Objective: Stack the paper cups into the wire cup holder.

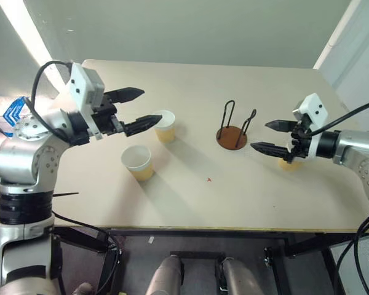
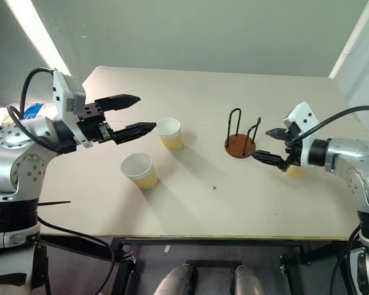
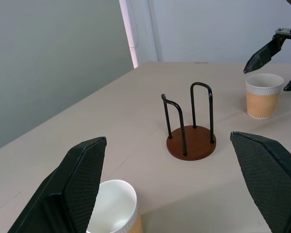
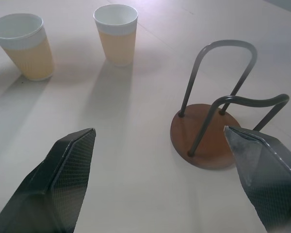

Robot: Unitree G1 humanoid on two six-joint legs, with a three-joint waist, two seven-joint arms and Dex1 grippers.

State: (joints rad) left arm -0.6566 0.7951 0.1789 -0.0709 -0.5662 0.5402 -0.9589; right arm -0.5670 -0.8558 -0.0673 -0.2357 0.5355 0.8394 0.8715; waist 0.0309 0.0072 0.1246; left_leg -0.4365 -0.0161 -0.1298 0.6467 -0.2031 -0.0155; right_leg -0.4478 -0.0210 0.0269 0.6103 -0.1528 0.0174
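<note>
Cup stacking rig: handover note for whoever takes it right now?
Left gripper: open, holding nothing, raised over the table beside one paper cup.
Right gripper: open, holding nothing, raised between the wire cup holder and another paper cup, which stands just behind it.
Third paper cup: upright, nearer the front edge on the robot's left.
Done: nothing; the holder has no cup in it and all three cups stand apart on the table.
Left: pick up each cup and stack all three into the holder.
</note>
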